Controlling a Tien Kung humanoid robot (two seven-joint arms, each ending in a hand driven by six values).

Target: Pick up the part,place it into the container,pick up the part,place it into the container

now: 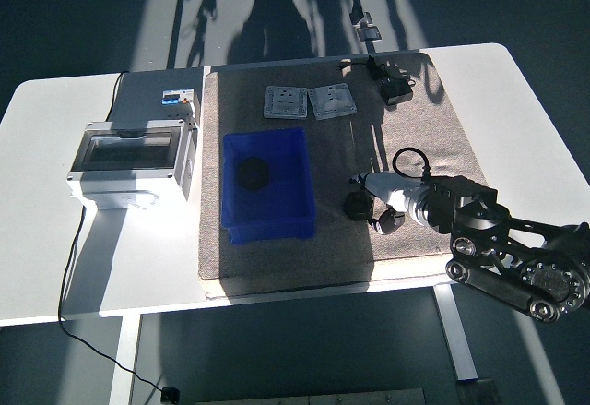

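- Blue container (267,186) sits on the grey mat (304,248), left of centre, with one dark part (251,174) already lying on its floor.
- We judge the second pick to be the step in hand: the other black part (358,207) lies on the mat just right of the container, in shadow, right at the fingertips of the right hand (387,209).
- Right arm (516,262) comes in from the lower right, forearm low over the mat's near right corner, wrist turned so the white palm faces leftward toward the part.
- Fingers look curled loosely beside the part; whether they have closed on it we cannot tell, as shadow and dark-on-dark hide the contact.
- To do this well, we would get fingers on both sides of the part before any lift, since a one-sided touch would likely just push it along the mat.
- After the grasp, we would lift clear of the container's right wall, carry left, and let go over the bare floor, not on top of the first part.
- Left hand not in view.
- Grey enclosure (134,158) stands left of the mat; two metal plates (307,102) lie behind the container.
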